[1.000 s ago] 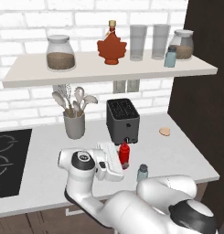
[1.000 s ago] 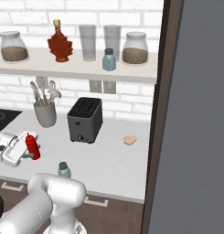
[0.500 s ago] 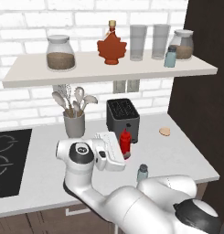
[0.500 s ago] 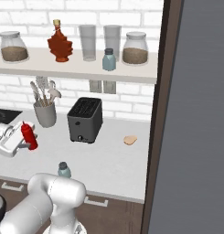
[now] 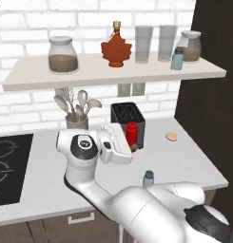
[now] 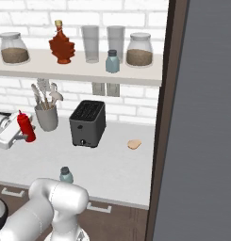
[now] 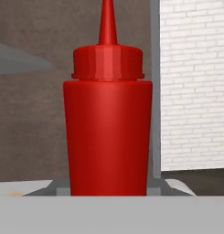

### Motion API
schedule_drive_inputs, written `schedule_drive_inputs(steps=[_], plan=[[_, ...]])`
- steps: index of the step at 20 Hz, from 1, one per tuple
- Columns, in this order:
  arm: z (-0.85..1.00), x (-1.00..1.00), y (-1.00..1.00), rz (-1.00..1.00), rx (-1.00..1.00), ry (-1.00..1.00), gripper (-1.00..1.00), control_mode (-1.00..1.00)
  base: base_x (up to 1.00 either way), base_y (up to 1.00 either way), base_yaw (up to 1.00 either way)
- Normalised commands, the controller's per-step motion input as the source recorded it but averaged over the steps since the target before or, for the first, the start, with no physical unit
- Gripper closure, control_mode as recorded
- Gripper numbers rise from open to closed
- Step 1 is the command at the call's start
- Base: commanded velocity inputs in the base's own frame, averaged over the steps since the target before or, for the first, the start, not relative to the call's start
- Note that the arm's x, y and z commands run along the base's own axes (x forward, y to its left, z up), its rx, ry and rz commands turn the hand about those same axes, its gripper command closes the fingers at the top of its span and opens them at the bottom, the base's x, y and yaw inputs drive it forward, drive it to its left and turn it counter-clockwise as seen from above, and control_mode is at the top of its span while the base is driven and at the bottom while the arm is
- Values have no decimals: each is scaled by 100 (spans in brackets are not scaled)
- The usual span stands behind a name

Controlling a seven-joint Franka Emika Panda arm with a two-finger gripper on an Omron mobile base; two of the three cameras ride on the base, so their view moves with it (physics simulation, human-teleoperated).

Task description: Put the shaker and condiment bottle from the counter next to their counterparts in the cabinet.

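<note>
The all-red condiment bottle hangs upright above the counter in front of the toaster, with my gripper shut on its lower body. The counter shaker stands alone near the counter's front edge, close to my arm's base. On the off-white open shelf stand the maple-leaf syrup bottle and the twin shaker, well above the gripper.
A black toaster and a utensil holder stand at the back of the counter. Two jars and two tall glasses share the shelf. A cookie lies right; a stove lies left.
The gripper has risen from the counter with the red bottle in it, up to toaster height. The counter shaker has stayed put.
</note>
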Motion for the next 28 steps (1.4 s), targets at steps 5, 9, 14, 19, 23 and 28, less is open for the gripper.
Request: schedule_drive_inputs(steps=[5,9,14,19,23,28], plan=[[57,0,0,2,0,0,100,-100,0,0,0],[59,0,0,5,0,-1,100,-100,0,0,0],[58,0,0,12,0,-1,100,-100,0,0,0],[59,-1,0,17,0,-2,100,-100,0,0,0],[51,0,0,23,0,-1,100,-100,0,0,0],[45,0,0,24,0,0,100,-100,0,0,0]])
